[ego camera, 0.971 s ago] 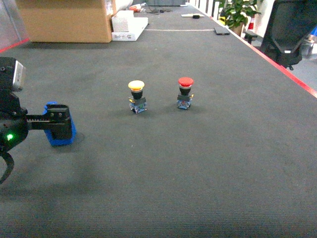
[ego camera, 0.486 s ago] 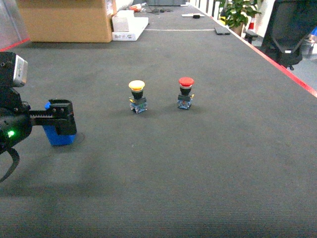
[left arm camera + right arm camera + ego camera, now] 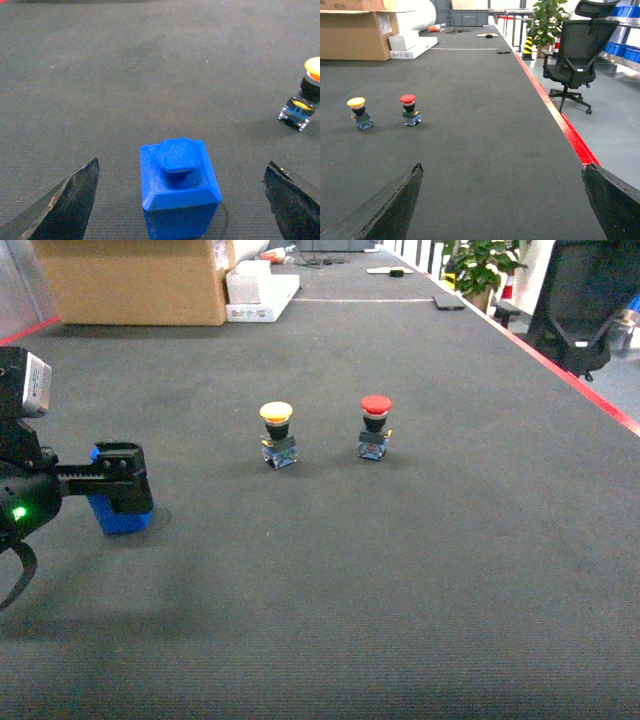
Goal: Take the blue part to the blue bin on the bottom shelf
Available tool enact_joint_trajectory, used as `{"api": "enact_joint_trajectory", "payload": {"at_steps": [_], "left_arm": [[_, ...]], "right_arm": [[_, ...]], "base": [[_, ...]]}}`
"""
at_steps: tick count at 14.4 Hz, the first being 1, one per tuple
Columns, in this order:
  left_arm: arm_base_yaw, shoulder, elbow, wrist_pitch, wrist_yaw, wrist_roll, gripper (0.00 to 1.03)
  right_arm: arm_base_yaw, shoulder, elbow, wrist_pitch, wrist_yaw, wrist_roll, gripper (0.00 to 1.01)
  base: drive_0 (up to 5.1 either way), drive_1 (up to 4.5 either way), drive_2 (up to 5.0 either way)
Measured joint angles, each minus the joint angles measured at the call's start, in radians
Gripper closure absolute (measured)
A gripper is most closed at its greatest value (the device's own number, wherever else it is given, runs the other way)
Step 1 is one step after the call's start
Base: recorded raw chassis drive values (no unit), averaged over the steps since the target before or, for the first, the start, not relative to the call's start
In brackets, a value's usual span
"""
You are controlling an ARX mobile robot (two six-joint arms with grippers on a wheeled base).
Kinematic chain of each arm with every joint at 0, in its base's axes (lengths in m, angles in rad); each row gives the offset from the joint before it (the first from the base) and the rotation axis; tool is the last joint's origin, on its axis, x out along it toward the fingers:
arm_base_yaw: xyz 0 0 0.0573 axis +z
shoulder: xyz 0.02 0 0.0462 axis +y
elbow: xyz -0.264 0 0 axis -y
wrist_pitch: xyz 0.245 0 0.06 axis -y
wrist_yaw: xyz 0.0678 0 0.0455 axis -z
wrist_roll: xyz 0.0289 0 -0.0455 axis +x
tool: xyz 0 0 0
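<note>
Three small items on dark grey table (image 3: 420,570): blue part (image 3: 179,188) at left, yellow-capped push-button (image 3: 277,435) near centre, red-capped push-button (image 3: 374,427) just right of it. Blue part upright on table surface, knob up, well apart from both push-buttons. Left end effector (image 3: 182,200) spread wide, fingers (image 3: 62,205) either side of blue part with clear gaps, not touching it; in head view, left end effector (image 3: 112,478) overlaps blue part (image 3: 118,512) from the left edge of view. Right end effector (image 3: 502,200) also spread wide, nothing between fingers, over bare table, push-buttons well ahead and to its left. Cardboard box (image 3: 135,280) and white flat boxes (image 3: 258,290) at far end of table. Red edge strip (image 3: 555,117) along right side; black office chair (image 3: 575,55) and potted plant (image 3: 547,20) beyond it.
</note>
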Motion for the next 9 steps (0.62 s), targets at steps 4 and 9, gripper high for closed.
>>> {"api": "enact_joint_trajectory", "payload": {"at_steps": [4, 9], "left_arm": [[-0.022, 0.058, -0.024, 0.069, 0.007, 0.051, 0.05], [-0.014, 0.139, -0.012, 0.129, -0.053, 0.058, 0.05]], "right_arm": [[0.000, 0.000, 0.000, 0.000, 0.000, 0.000, 0.03], [0.000, 0.000, 0.000, 0.000, 0.000, 0.000, 0.03]], "base": [[0.0, 0.00, 0.0], [0.0, 0.00, 0.0]]}}
